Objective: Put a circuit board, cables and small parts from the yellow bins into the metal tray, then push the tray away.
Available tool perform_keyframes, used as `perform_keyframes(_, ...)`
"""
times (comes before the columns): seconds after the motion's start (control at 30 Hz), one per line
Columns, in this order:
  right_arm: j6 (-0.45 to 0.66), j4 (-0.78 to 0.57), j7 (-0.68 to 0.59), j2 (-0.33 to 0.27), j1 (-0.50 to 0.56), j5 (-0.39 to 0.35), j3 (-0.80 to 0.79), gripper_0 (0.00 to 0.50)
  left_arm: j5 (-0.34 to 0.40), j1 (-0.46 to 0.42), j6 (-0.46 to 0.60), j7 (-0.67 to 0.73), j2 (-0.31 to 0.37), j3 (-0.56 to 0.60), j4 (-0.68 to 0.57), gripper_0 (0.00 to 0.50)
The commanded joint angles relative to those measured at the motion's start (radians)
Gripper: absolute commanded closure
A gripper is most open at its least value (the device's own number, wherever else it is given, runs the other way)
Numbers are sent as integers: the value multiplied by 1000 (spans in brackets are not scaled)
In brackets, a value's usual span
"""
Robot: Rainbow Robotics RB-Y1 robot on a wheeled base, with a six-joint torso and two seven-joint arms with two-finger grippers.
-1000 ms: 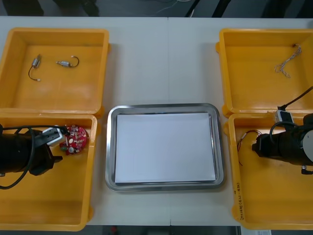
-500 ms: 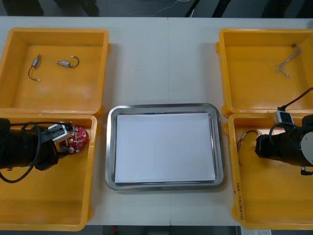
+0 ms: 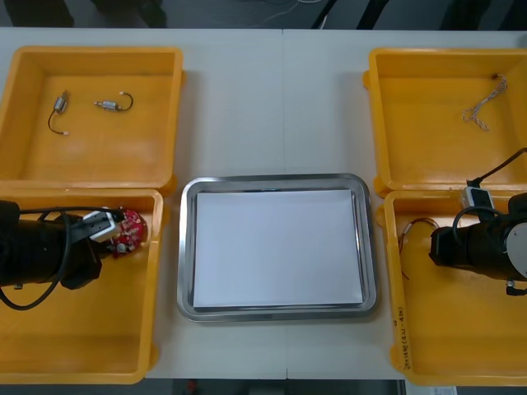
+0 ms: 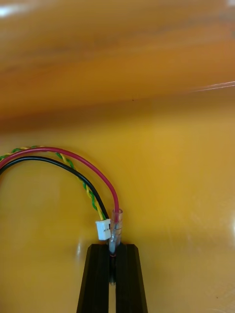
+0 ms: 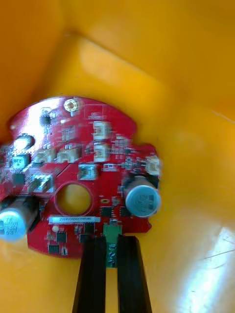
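1. The metal tray [image 3: 188, 247] sits on the light surface [image 3: 272, 99] between the four bins. Its rim is shiny and its inside is white, with nothing lying in it.
2. The left gripper [image 3: 109, 233] is inside the near yellow bin [image 3: 82, 329] to the left of the tray, at the bin's far corner on the tray's side.
3. In the left wrist view the left gripper [image 5: 111, 242] has its jaws clenched on a small green part at the edge of the round red circuit board [image 5: 83, 161]. The board faces the camera with the bin's wall behind it.
4. From the front, the circuit board [image 3: 130, 230] shows just left of the tray's left rim, at the tip of the left gripper.
5. The right gripper [image 3: 432, 245] is in the near yellow bin [image 3: 461, 329] to the right of the tray, pointing toward the tray.
6. In the right wrist view the right gripper [image 4: 113, 250] has its jaws pinched on the clear tip of the red lead of the red and yellow cable [image 4: 88, 164]. The cable's black lead and its yellow-green twisted lead arc away beside the red one, and a white plug hangs just beside the jaws.
7. From the front, the cable [image 3: 412, 226] loops just right of the tray's right rim.
8. The far bin [image 3: 99, 156] left of the tray holds two small metal parts [image 3: 111, 105].
9. The far bin [image 3: 428, 156] right of the tray holds a twisted cable [image 3: 478, 111].
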Motion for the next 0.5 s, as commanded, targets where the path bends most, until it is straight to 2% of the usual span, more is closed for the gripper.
perform_keyframes(0.03, 22, -53, 49, -1, 33, 0, -27, 500, 12, -36, -16, -164, 47, -22, -3, 500)
perform_keyframes(0.5, 172, -169, 68, -10, 33, -25, -135, 500, 43, -33, -16, -160, 52, -22, -17, 500)
